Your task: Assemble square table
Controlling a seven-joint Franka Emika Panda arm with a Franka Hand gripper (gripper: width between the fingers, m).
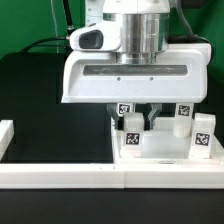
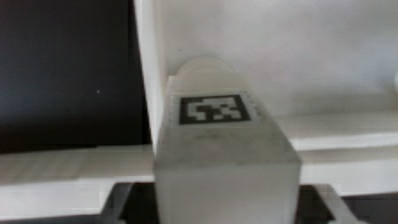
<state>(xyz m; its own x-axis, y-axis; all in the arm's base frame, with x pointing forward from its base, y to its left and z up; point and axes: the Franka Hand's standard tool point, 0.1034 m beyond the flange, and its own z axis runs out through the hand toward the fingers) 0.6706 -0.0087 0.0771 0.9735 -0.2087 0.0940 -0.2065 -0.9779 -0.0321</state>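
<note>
While upright, leg block sits between the fingers — touching, on table top.

A white robot hand fills the exterior view: a broad, boxy white housing with rounded corners and a long dark horizontal slot across its face. Above it sits a grey metallic cylindrical wrist section. A rounded white and grey module is attached beside the wrist, on the exterior view's left.
</note>
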